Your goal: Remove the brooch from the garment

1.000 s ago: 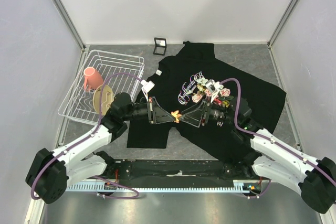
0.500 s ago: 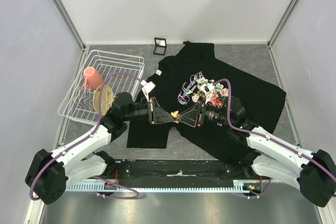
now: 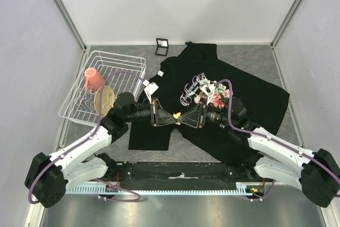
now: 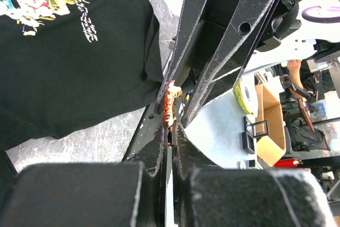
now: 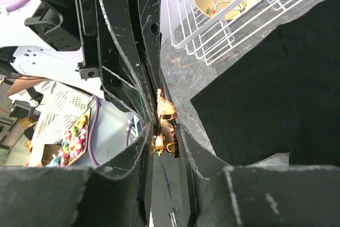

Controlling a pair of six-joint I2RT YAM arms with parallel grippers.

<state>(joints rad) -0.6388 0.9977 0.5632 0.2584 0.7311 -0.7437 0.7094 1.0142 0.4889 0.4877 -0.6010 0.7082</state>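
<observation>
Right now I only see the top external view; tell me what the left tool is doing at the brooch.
Observer: Left wrist view shows the left tool shut on the brooch.
Operator: Now the other arm.
Observer: Right wrist view shows the brooch between the right tool fingers; whether they press it is unclear.
Operator: Check the garment.
Observer: Left wrist view: the garment edge reaches right beside the brooch; pinned or not, I cannot tell.

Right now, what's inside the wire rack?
A pink cup and a round tan plate sit in the rack. The left arm covers the rack's near right corner, so anything there is hidden.
</observation>
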